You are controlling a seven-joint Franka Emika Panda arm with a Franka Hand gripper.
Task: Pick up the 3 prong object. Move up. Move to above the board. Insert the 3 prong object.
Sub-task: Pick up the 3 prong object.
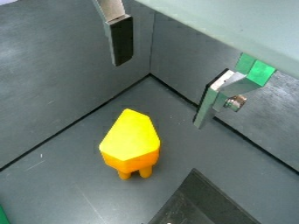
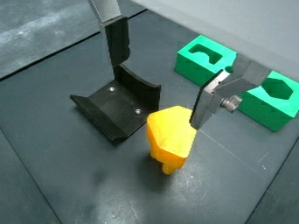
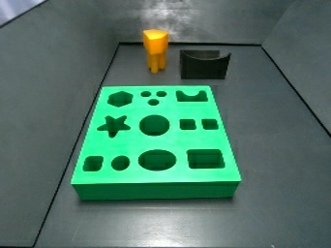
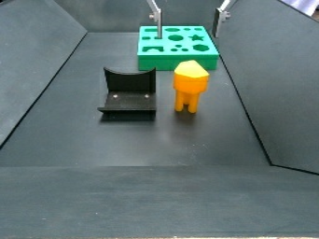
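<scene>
Gripper [image 2: 158,74] hanging wide open above orange block [image 2: 169,136] (looking light, rigid, slick); flat upper sides offering best grip.

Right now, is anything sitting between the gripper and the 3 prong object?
Nothing visible. The gripper hangs open above the 3 prong object, fingers apart with only air beneath. The fixture stands beside it, apart, off that line.

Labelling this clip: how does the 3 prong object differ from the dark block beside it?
The 3 prong object is orange-yellow, tall and narrow, standing on prongs; the dark block is grey-black, lower and wider, with a curved notch. Both rest on the floor near the board, untouched; the end effector hangs open above.
</scene>
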